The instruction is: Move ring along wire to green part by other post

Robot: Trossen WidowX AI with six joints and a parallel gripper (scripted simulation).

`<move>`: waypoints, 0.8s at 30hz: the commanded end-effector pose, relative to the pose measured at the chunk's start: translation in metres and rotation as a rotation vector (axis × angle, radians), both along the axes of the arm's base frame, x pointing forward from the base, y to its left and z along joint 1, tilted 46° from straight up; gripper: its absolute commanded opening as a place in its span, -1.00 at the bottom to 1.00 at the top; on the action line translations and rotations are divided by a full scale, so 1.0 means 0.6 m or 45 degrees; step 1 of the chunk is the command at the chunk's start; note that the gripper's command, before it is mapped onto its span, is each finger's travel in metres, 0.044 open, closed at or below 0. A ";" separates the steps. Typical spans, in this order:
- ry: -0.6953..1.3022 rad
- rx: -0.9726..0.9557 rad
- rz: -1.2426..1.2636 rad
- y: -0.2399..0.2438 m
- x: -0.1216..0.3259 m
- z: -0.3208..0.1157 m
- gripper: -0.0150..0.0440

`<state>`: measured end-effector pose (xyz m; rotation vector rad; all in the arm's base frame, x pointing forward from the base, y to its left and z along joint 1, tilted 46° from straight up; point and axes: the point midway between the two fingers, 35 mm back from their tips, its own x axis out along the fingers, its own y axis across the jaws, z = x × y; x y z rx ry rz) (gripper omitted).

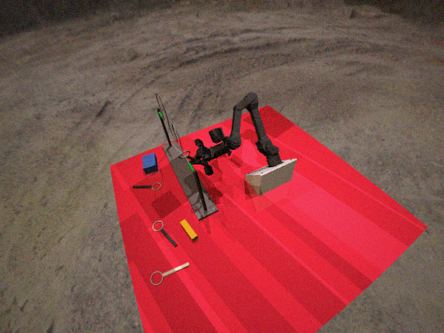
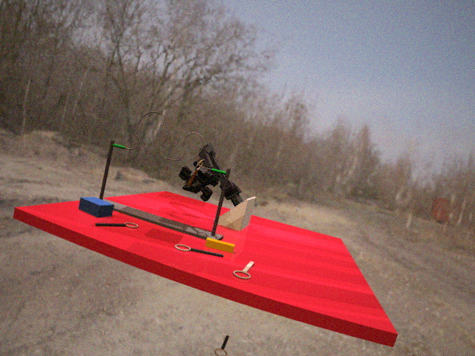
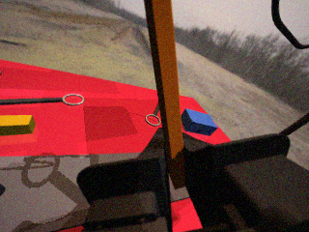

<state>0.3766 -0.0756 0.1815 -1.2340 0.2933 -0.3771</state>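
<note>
My gripper [image 1: 193, 160] [image 2: 189, 185] [image 3: 164, 130] is shut on the orange handle [image 2: 194, 176] [image 3: 166, 87], which stands up from the fingers. The ring [image 1: 184, 152] is at the handle's upper end, just off the near green part [image 1: 191, 166] [image 2: 218, 170] on its grey-wire side. The wire appears to run through the ring; whether they touch cannot be told. The ring is outside the wrist view. The far green part [image 1: 160, 114] [image 2: 119, 146] is beside the other post [image 1: 164, 130] [image 2: 106, 170]. The thin grey wire [image 2: 153, 112] loops between the green parts.
The near post [image 1: 200, 191] [image 2: 220, 205] stands close to my gripper. Beyond the base strip [image 1: 181, 172] lie a blue block [image 1: 149, 163] [image 2: 96, 207] [image 3: 199, 122], a yellow block [image 1: 188, 229] [image 2: 220, 245] [image 3: 16, 125] and several loose rings with handles. A pale wedge [image 1: 276, 180] is by the arm's base.
</note>
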 end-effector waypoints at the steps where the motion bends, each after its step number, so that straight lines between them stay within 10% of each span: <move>1: 0.018 0.059 -0.002 0.004 -0.001 -0.020 -1.00; 24: 0.016 0.366 -0.002 0.039 -0.002 -0.080 -1.00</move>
